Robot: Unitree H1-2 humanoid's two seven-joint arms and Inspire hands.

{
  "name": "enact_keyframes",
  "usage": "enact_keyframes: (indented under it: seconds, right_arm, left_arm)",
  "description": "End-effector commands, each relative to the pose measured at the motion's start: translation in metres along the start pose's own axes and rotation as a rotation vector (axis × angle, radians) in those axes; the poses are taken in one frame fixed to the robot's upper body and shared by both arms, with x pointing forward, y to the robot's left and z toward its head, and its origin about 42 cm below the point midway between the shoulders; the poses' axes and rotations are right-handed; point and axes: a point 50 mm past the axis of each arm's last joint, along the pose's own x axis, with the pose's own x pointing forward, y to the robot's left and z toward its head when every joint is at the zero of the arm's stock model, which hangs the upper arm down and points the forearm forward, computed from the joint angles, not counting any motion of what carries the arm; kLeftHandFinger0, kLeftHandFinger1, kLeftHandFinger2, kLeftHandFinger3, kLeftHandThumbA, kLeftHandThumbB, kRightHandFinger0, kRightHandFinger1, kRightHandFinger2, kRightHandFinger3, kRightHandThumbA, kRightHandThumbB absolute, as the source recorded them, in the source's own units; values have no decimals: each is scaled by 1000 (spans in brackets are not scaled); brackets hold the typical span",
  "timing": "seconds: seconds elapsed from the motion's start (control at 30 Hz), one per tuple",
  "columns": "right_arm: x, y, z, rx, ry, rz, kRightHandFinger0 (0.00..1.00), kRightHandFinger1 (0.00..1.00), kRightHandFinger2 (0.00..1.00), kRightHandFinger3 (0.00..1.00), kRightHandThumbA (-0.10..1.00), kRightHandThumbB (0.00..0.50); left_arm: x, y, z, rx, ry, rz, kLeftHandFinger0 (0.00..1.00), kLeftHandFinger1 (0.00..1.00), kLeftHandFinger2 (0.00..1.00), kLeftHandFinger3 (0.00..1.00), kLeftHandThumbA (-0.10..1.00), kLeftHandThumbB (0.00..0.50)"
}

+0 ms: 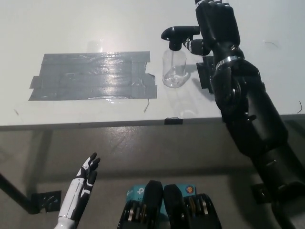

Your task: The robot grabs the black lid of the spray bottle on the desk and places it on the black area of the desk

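Reaching across the white bench [238,57], the black right robot hand [217,24] sits at the far right side, right up against the spray bottle [174,67], which stands upright on the bench. Bottle body is clear, seemingly empty, with the black lid [178,36] (trigger-type spray head) on top, nozzle pointing to picture right. Right robot hand is just beside the lid on its right, apparently touching the nozzle end of the spray head; fingers look curled together, but whether they are actually clamped on the lid or only pressed next to it cannot be told from this angle, since the hand's own bulk hides the contact. Judging by the pose, the arm comes in from the side so the hand meets the lid at head height rather than the slippery clear body. The black area [90,76], a patch of dark glossy tape strips on the bench, lies to the left of the bottle, its right edge near the bottle base but not under it, so the bottle is not yet on target. The move would be short, leftward. Risk: light bottle could tip if pushed at the top. White left robot hand [86,179] rests low at lower left, below the bench edge, fingers apart, holding nothing, well apart from everything.
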Motion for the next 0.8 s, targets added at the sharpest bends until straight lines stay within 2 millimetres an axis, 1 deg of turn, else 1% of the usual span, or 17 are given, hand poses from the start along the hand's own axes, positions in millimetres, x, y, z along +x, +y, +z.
enact_keyframes:
  seconds: [0.0, 0.1, 0.27, 0.33, 0.4, 0.5, 0.6, 0.7, 0.77]
  right_arm:
    - [19, -23, 15, 13, -26, -101, 1000, 1000, 1000, 1000, 909, 342]
    - [22, -21, 13, -1, -27, -108, 1000, 1000, 1000, 1000, 917, 336]
    - [28, -20, 10, -15, -24, -111, 1000, 1000, 1000, 1000, 917, 333]
    - [30, -20, 7, -35, -22, -108, 1000, 1000, 1000, 1000, 920, 338]
    - [31, -19, 5, -34, -16, -102, 1000, 1000, 1000, 1000, 915, 343]
    - [33, -19, 0, -34, -11, -96, 1000, 1000, 1000, 1000, 907, 349]
    - [34, -17, -3, -37, -7, -92, 1000, 1000, 1000, 1000, 922, 364]
    - [34, -17, -3, -34, -7, -93, 1000, 1000, 1000, 1000, 924, 362]
    - [35, -20, -4, -38, -17, -107, 1000, 1000, 1000, 1000, 918, 360]
  left_arm:
    - [4, 5, 13, 23, -64, -3, 1000, 1000, 1000, 1000, 1000, 94]
    - [5, 5, 13, 30, -68, -6, 1000, 1000, 1000, 1000, 1000, 99]
    - [6, 7, 16, 37, -73, -11, 1000, 1000, 1000, 1000, 1000, 93]
    - [7, 7, 16, 36, -76, -12, 1000, 1000, 1000, 1000, 1000, 95]
    - [8, 8, 17, 44, -80, -13, 1000, 1000, 1000, 1000, 1000, 107]
    - [10, 9, 20, 43, -81, -13, 1000, 1000, 1000, 1000, 1000, 101]
    - [12, 10, 21, 46, -87, -18, 1000, 1000, 1000, 1000, 1000, 94]
    - [12, 10, 22, 50, -92, -21, 1000, 1000, 1000, 1000, 1000, 92]
    - [16, 9, 23, 48, -96, -23, 1000, 1000, 1000, 1000, 1000, 88]
